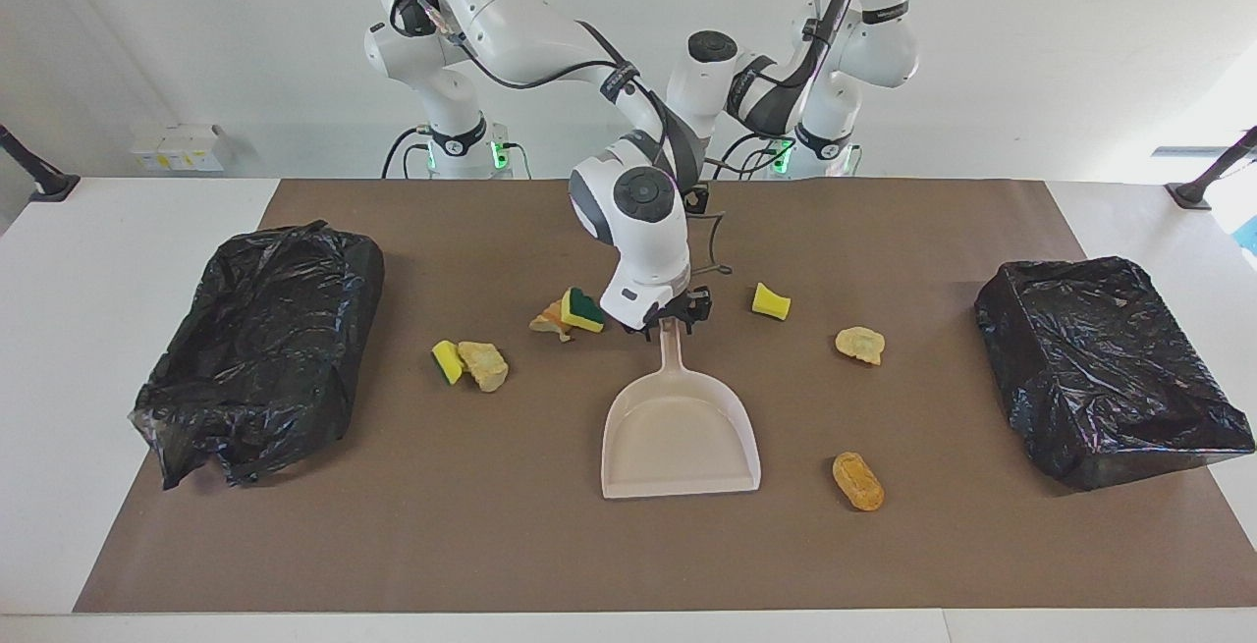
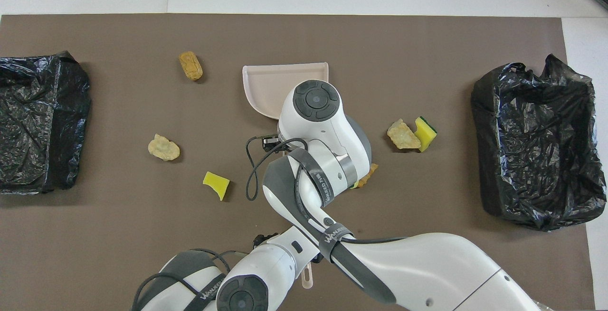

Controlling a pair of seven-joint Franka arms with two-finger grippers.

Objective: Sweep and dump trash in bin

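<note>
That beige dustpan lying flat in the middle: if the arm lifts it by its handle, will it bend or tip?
The dustpan looks like moulded plastic, so probably stiff and light. Held by its thin handle, the wide scoop would likely droop. The right gripper sits at that handle.
</note>
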